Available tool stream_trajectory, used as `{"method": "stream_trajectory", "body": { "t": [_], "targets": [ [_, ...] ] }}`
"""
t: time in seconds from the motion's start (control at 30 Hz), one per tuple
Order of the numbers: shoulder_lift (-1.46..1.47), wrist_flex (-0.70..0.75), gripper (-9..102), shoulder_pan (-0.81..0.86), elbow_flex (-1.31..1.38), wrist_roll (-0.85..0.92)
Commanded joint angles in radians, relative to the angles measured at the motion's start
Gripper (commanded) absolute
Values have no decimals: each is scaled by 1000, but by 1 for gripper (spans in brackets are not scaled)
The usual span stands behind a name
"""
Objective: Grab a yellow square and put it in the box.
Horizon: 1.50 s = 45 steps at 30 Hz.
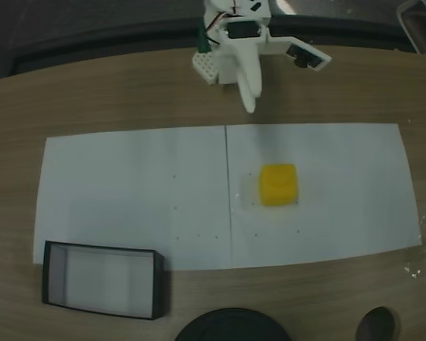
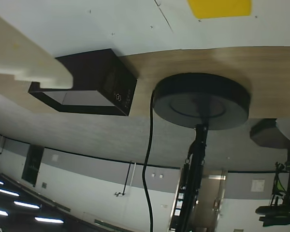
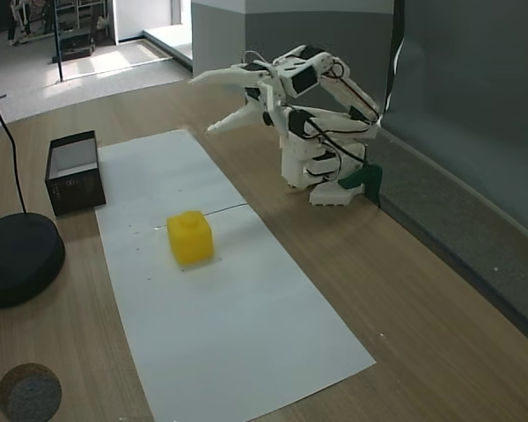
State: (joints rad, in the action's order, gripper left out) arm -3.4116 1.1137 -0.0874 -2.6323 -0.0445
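Yellow square point(image 1: 278, 185) sits alone on white paper sheet point(image 1: 128, 192), right of ctr seam in a fixed view, untouched. Box point(image 1: 103, 279) at sheet's near-left corner, well apart from square, partly on wood table point(image 1: 92, 99). My claw point(image 3: 213, 103) hangs raised near arm base, jaws spread wide, holding nothing. Round black stand base point(image 3: 18, 259) beside box.

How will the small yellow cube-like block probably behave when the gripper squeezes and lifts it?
The small yellow cube-like block looks solid, so it is probably stiff. Its flat faces suggest it will not roll on the white paper. Rounded corners may slip slightly.
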Motion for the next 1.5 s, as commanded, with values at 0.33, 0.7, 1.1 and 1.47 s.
{"method": "stream_trajectory", "body": {
  "t": [0.33,0.7,1.1,1.47],
  "targets": [
    [996,380,41,-267,726,-2],
    [1443,400,41,-216,854,-2],
    [1694,242,41,-155,854,-9],
    [1807,170,41,-166,856,-9]
  ]
}}
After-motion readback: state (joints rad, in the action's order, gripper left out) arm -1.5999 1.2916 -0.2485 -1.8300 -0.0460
